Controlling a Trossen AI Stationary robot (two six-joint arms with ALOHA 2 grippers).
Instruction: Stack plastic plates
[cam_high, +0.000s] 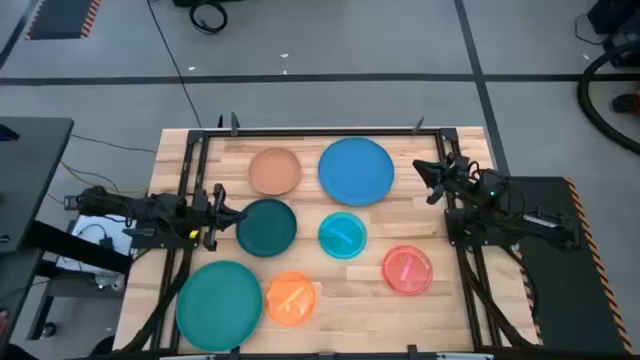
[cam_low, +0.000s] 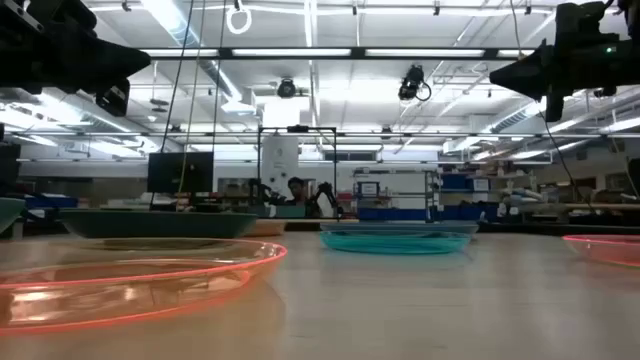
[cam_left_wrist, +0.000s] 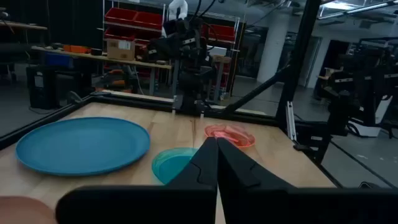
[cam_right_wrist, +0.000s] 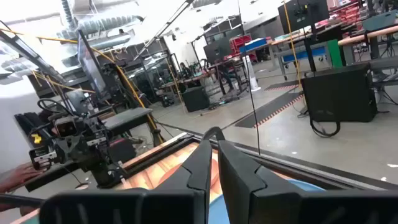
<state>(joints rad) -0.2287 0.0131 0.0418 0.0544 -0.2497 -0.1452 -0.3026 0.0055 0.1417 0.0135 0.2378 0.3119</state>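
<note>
Seven plates lie flat and apart on the wooden table. In the high view: peach-tan plate (cam_high: 274, 170), large blue plate (cam_high: 356, 170), dark teal plate (cam_high: 266, 227), cyan plate (cam_high: 342, 235), pink-red plate (cam_high: 407, 269), orange plate (cam_high: 291, 298), large teal-green plate (cam_high: 219, 305). My left gripper (cam_high: 233, 213) hovers shut, high over the dark teal plate's left rim, pointing right; its closed tips (cam_left_wrist: 216, 148) face the cyan plate (cam_left_wrist: 174, 163). My right gripper (cam_high: 421, 170) hovers shut beside the blue plate's right rim, pointing left, fingers together (cam_right_wrist: 214, 140).
A dark metal frame (cam_high: 200, 140) runs along the table's far, left and right edges. Both arm bases stand at the table's sides. In the low view the orange plate (cam_low: 130, 280) lies nearest, the cyan plate (cam_low: 398, 238) farther back. Bare wood shows between the plates.
</note>
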